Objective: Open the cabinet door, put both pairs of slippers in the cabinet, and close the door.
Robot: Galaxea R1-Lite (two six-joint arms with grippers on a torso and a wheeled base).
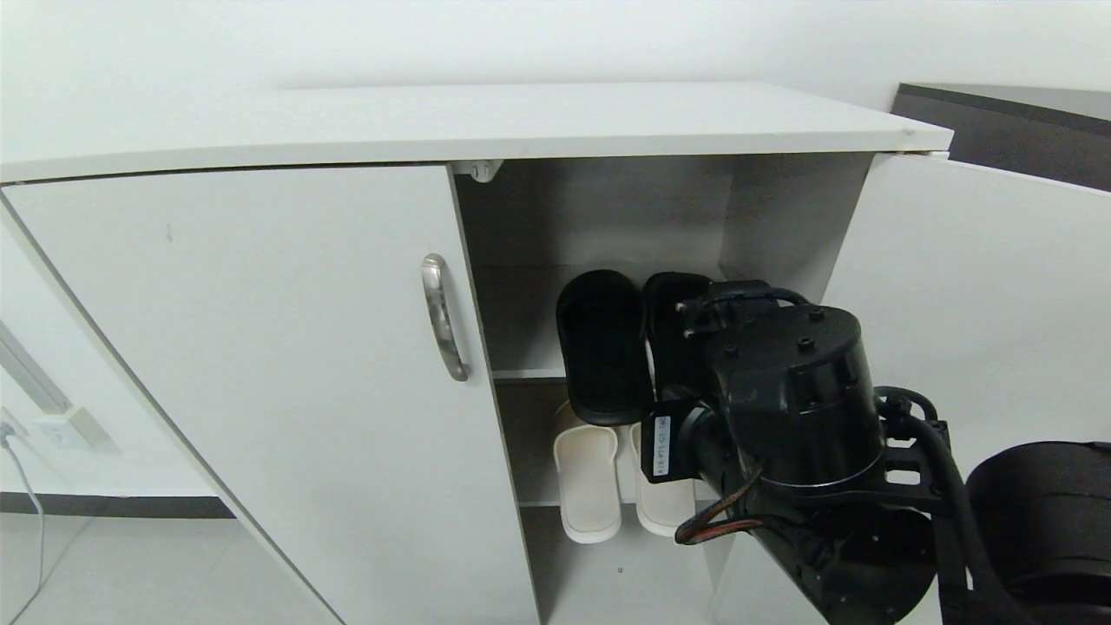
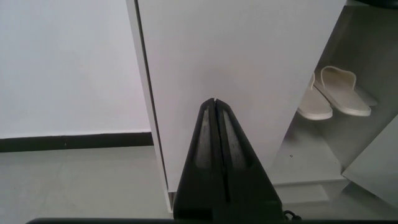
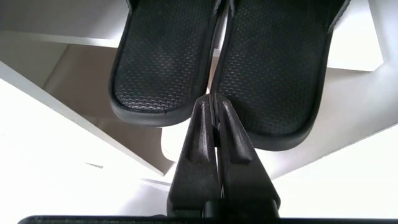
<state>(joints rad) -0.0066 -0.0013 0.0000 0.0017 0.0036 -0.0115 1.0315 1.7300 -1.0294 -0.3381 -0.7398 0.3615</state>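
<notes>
**White cabinet stocked, right door not yet closed**

White wall and pale floor frame the cabinet (image 1: 521, 121). Its left door (image 1: 260, 347) is closed, with a metal handle (image 1: 443, 317) at its inner edge, and its right door (image 1: 972, 304) is swung wide open.

Inside, we see the black slippers (image 1: 603, 347) lying side by side on the upper shelf (image 1: 521, 375), heels hanging out past its front edge. The white slippers (image 1: 588, 482) lie as a pair on the lower shelf (image 1: 538, 502), and they also stick out a little at the front. Both pairs point toes-in, which we take to be the result of being pushed in heel-last from the front.

The right gripper (image 3: 214, 99) sits just in front of the black heels. Its fingers (image 3: 202, 137) are pressed together and hold nothing. The left gripper (image 2: 213, 102) hangs low in front of the closed left door, its fingers (image 2: 202, 143) likewise together and empty.

We judge the loading done, with only the right door left to close. The overhanging heels could catch that door, so a nudge inward may be needed first.
</notes>
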